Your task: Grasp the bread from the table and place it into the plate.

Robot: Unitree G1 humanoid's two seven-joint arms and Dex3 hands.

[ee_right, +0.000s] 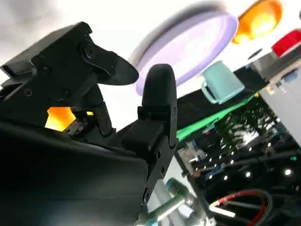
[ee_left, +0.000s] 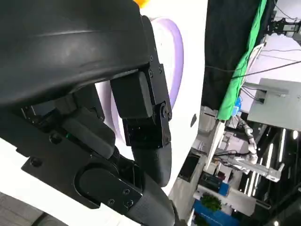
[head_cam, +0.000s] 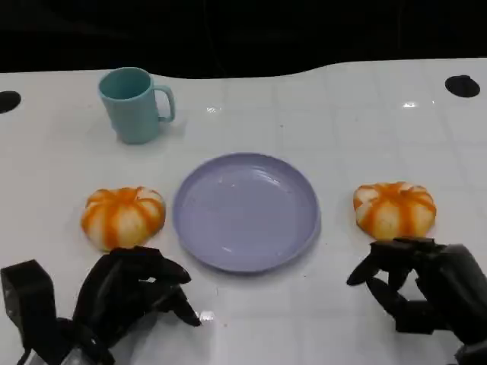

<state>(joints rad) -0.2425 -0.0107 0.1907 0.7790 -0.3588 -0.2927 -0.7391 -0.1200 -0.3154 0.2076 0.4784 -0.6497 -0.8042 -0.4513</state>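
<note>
White table point(head_cam: 342, 114), black beyond its far edge. Right bread half hidden behind fingers in the wrist view. Purple plate point(head_cam: 245, 211) bare between the two rolls; teal mug point(head_cam: 135, 104) far left. Right bread point(head_cam: 394, 209) just beyond right hand point(head_cam: 426, 285). Left hand point(head_cam: 129, 293) near its roll. Both hands apart-fingered, holding nothing.

Bright overhead light glares off the glossy white tabletop point(head_cam: 365, 114). The head view is sharp. The right wrist view blurs the plate point(ee_right: 193, 47).
</note>
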